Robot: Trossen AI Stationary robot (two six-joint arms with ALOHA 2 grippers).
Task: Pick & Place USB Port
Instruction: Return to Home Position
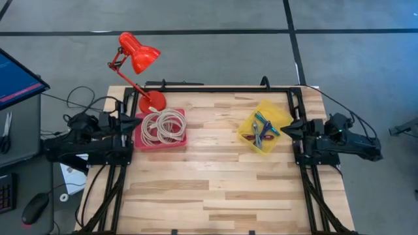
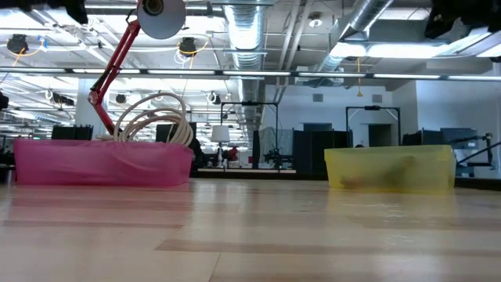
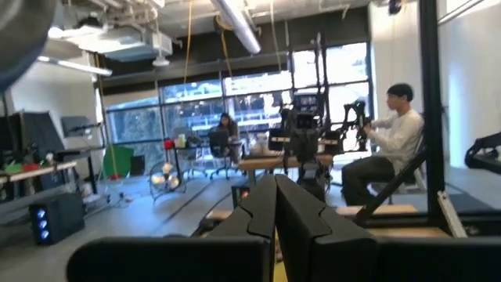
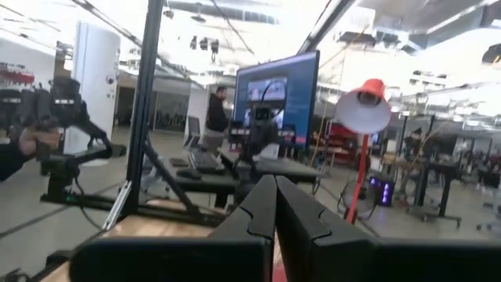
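A pink tray (image 1: pixel 160 140) holding coiled white cables (image 1: pixel 163 126) sits on the table's left half; the low view shows the pink tray (image 2: pixel 102 163) with the coils (image 2: pixel 153 117) rising above its rim. A yellow bin (image 1: pixel 264 126) with small USB parts stands on the right half, also seen as the yellow bin (image 2: pixel 390 168) in the low view. My left gripper (image 1: pixel 134 123) waits shut at the left edge, raised and level; the left gripper (image 3: pixel 274 200) shows its fingers together. My right gripper (image 1: pixel 287 129) waits shut at the right edge beside the yellow bin; the right gripper (image 4: pixel 274 200) is closed.
A red desk lamp (image 1: pixel 136 68) stands at the table's far left corner, its head leaning out beyond the far edge. The near half of the wooden table (image 1: pixel 222 196) holds nothing. A monitor, mouse and papers lie off the table to the left. People sit in the room beyond.
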